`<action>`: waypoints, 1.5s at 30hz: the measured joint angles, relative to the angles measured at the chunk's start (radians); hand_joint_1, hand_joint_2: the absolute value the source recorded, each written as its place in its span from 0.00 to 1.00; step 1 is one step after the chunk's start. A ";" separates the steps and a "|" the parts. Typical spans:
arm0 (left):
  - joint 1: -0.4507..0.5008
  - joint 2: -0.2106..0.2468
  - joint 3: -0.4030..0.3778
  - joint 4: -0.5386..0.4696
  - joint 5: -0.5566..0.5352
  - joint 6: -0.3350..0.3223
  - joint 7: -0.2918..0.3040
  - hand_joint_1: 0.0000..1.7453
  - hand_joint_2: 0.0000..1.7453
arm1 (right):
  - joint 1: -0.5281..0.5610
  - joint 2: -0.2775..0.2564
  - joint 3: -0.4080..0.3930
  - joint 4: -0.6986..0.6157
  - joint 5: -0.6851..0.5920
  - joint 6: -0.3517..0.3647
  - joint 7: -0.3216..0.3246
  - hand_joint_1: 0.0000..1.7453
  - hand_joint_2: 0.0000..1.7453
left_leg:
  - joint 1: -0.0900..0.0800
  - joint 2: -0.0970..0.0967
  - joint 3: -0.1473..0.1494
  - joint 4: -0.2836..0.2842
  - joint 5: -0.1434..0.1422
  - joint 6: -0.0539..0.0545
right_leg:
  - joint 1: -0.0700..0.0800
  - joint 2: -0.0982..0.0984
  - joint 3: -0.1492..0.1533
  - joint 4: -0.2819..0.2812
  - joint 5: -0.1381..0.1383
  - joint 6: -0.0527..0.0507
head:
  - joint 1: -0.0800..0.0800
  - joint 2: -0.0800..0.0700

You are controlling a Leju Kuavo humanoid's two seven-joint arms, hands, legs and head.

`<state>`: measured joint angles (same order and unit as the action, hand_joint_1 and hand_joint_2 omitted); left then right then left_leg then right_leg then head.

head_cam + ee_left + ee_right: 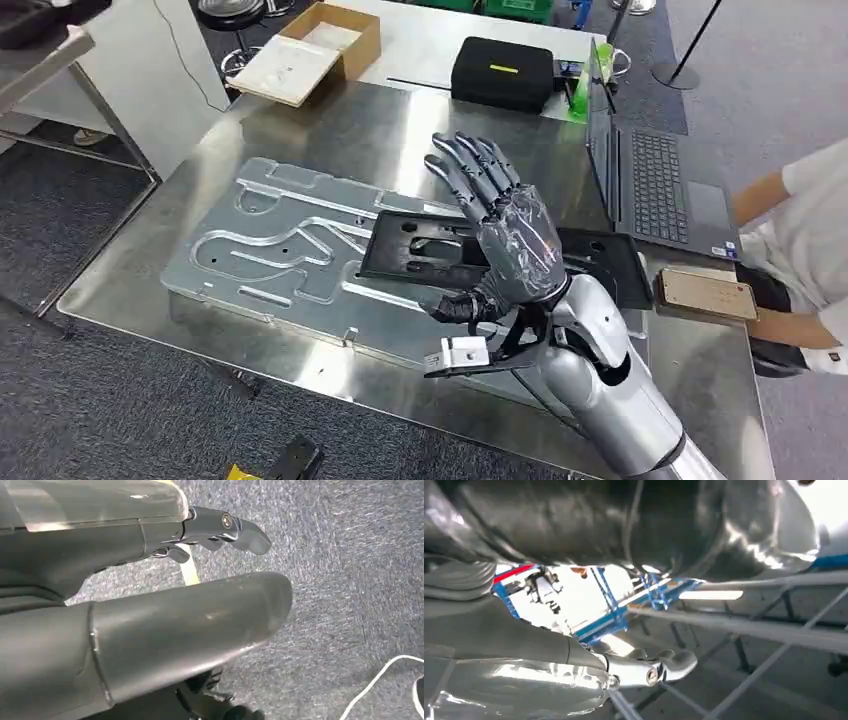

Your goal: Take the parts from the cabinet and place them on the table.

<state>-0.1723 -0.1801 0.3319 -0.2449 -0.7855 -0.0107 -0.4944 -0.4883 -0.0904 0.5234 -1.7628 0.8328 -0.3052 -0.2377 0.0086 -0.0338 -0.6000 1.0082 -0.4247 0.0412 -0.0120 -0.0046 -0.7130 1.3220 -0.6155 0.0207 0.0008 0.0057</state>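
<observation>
A flat black part (pixel 415 247) lies on top of a large silver machined plate (pixel 265 250) on the steel table (pixel 330 125). My right hand (pixel 500 225) hovers over the black part with its fingers straight and spread, palm forward, holding nothing. Whether it touches the part I cannot tell. In the right wrist view the right hand's fingers (pixel 649 672) stretch up toward the ceiling. My left hand (pixel 150 610) hangs over grey carpet, fingers loosely extended with nothing in them.
An open laptop (pixel 655 185) stands at the table's right side. A black case (pixel 503 70) and a cardboard box (pixel 315 50) sit at the back. A person's arm (pixel 770 195) and a tan flat object (pixel 705 293) are at the right edge. A white cable (pixel 385 680) lies on the floor.
</observation>
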 joint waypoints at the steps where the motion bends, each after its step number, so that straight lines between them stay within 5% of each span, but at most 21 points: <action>1: 0.001 0.000 0.000 0.000 0.000 0.000 0.000 0.00 0.00 | -0.001 -0.001 0.000 0.001 0.000 0.002 0.000 0.00 0.00 | 0.000 -0.012 0.000 0.002 0.000 0.000 | 0.000 0.001 -0.003 -0.001 0.016 -0.001 | 0.000 0.000; 4: 0.000 -0.003 -0.002 0.000 -0.003 0.000 0.000 0.00 0.00 | -0.016 -0.001 0.000 0.001 0.002 0.002 0.000 0.00 0.00 | 0.000 -0.052 0.000 0.009 -0.002 -0.003 | -0.001 0.034 0.096 -0.219 0.149 -0.013 | 0.000 0.000; 5: 0.000 -0.006 -0.003 0.000 -0.003 0.000 0.000 0.00 0.00 | -0.020 -0.002 0.000 0.001 0.002 0.002 0.000 0.00 0.00 | 0.003 -0.060 -0.004 0.011 -0.002 -0.006 | -0.004 0.091 0.119 -0.274 0.150 -0.018 | 0.000 0.000; 6: -0.003 -0.007 -0.005 0.000 -0.003 0.000 0.000 0.00 0.00 | -0.020 -0.003 0.000 0.000 0.002 0.001 0.000 0.00 0.00 | -0.002 -0.071 -0.011 0.017 -0.002 -0.015 | -0.006 0.104 0.122 -0.290 0.149 -0.018 | -0.001 0.000; 10: 0.002 -0.006 -0.005 0.000 -0.003 0.000 0.001 0.00 0.00 | -0.027 -0.003 0.001 0.001 0.004 0.002 0.000 0.00 0.00 | 0.004 -0.109 -0.023 0.007 0.007 -0.043 | -0.012 0.053 0.128 -0.303 0.158 -0.034 | 0.000 0.000; 12: 0.001 -0.007 -0.006 0.000 -0.003 0.000 0.000 0.00 0.00 | -0.031 -0.003 0.001 0.001 0.004 0.002 0.000 0.00 0.00 | 0.000 -0.009 -0.050 0.077 -0.043 -0.048 | -0.007 0.026 0.136 -0.310 0.161 -0.044 | -0.005 0.000; 14: -0.003 -0.007 -0.006 0.000 -0.003 0.000 0.001 0.00 0.00 | -0.029 -0.005 0.002 0.001 0.004 0.002 0.000 0.00 0.00 | 0.004 0.020 -0.123 0.232 -0.118 -0.052 | 0.000 -0.007 0.135 -0.309 0.158 -0.048 | -0.005 0.000; 16: 0.000 -0.007 -0.007 0.000 -0.003 0.002 0.003 0.00 0.00 | -0.029 -0.005 0.003 0.001 0.004 0.002 0.000 0.00 0.00 | 0.004 0.025 -0.156 0.302 -0.130 -0.056 | 0.000 -0.035 0.134 -0.307 0.155 -0.049 | -0.005 0.000; 18: 0.002 -0.006 -0.007 0.000 -0.005 0.008 0.008 0.00 0.00 | -0.031 -0.005 0.004 0.001 0.007 0.005 0.001 0.00 0.00 | 0.004 0.033 -0.101 0.202 -0.064 -0.056 | 0.000 -0.060 0.135 -0.302 0.149 -0.047 | -0.005 0.000; 19: 0.002 -0.005 -0.007 0.000 -0.006 0.010 0.010 0.00 0.00 | -0.034 -0.005 0.004 0.001 0.009 0.006 0.002 0.00 0.00 | 0.003 0.051 -0.050 0.109 -0.021 -0.052 | 0.000 -0.071 0.137 -0.298 0.145 -0.044 | -0.005 0.000; 21: -0.003 -0.005 -0.007 0.000 -0.006 0.012 0.013 0.00 0.00 | -0.040 -0.005 0.005 0.001 0.012 0.007 0.005 0.00 0.00 | -0.014 0.114 -0.002 0.016 -0.015 -0.037 | 0.011 -0.088 0.138 -0.291 0.137 -0.034 | -0.005 0.000; 25: 0.000 -0.003 -0.007 0.000 -0.006 0.013 0.019 0.00 0.00 | -0.052 -0.004 0.020 0.001 0.018 0.018 0.011 0.00 0.00 | -0.010 0.065 -0.006 0.006 -0.004 -0.014 | 0.011 -0.121 0.145 -0.294 0.132 -0.016 | -0.004 0.000; 27: -0.003 -0.002 -0.007 0.000 -0.006 0.013 0.021 0.00 0.00 | -0.055 -0.004 0.025 0.003 0.027 0.022 0.012 0.00 0.00 | -0.003 0.047 -0.003 -0.002 0.003 -0.003 | -0.001 -0.028 0.123 -0.241 0.090 -0.006 | -0.004 0.000; 30: -0.008 -0.003 -0.008 0.000 -0.003 0.013 0.023 0.00 0.00 | -0.050 -0.004 0.040 0.015 0.041 0.022 0.015 0.00 0.00 | -0.002 0.011 -0.004 -0.001 0.004 0.001 | -0.002 0.000 0.011 -0.016 -0.002 0.000 | -0.004 0.000; 32: -0.004 -0.003 -0.008 0.000 -0.003 0.013 0.026 0.00 0.00 | -0.048 -0.005 0.046 0.022 0.047 0.021 0.015 0.00 0.00 | -0.002 -0.014 -0.004 0.003 0.004 0.001 | -0.002 0.001 0.002 -0.018 0.033 -0.002 | -0.004 0.000; 34: -0.004 -0.003 -0.008 0.000 -0.003 0.012 0.027 0.00 0.00 | -0.050 -0.004 0.049 0.024 0.050 0.019 0.015 0.00 0.00 | -0.002 -0.041 -0.004 0.009 0.002 -0.001 | -0.002 0.012 0.066 -0.164 0.128 -0.009 | -0.004 0.000; 35: -0.004 -0.005 -0.008 0.000 -0.002 0.012 0.027 0.00 0.00 | -0.052 -0.004 0.049 0.024 0.050 0.018 0.015 0.00 0.00 | -0.001 -0.054 -0.006 0.011 0.000 -0.004 | -0.002 0.050 0.104 -0.254 0.166 -0.015 | -0.004 0.000; 36: -0.005 -0.006 -0.008 0.000 -0.002 0.012 0.027 0.00 0.00 | -0.053 -0.004 0.050 0.026 0.050 0.018 0.015 0.00 0.00 | -0.006 -0.061 -0.012 0.014 0.001 -0.011 | -0.004 0.083 0.114 -0.272 0.150 -0.019 | -0.005 0.000; 40: 0.001 -0.006 -0.008 0.000 0.000 0.012 0.027 0.00 0.00 | -0.061 -0.003 0.053 0.026 0.053 0.017 0.018 0.00 0.00 | 0.000 -0.102 -0.021 0.005 0.010 -0.039 | -0.003 0.048 0.120 -0.292 0.156 -0.030 | -0.004 0.000; 43: -0.001 -0.005 -0.008 0.000 0.002 0.011 0.027 0.00 0.00 | -0.066 -0.003 0.056 0.027 0.053 0.016 0.018 0.00 0.00 | -0.001 -0.002 -0.070 0.119 -0.063 -0.048 | -0.007 0.009 0.132 -0.308 0.162 -0.044 | -0.009 0.000; 45: -0.003 -0.005 -0.008 0.000 0.002 0.010 0.027 0.00 0.00 | -0.065 -0.003 0.056 0.028 0.054 0.016 0.018 0.00 0.00 | 0.003 0.019 -0.142 0.266 -0.125 -0.054 | -0.002 -0.019 0.132 -0.306 0.158 -0.048 | -0.009 0.000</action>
<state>-0.1750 -0.1846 0.3239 -0.2449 -0.7835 -0.0004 -0.4673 -0.5538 -0.0931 0.5798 -1.7349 0.8865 -0.2888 -0.2193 0.0120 -0.0151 -0.7418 1.2743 -0.5494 -0.0130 -0.0143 -0.0240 -0.5809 1.0158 -0.4573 -0.0273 -0.0080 0.0057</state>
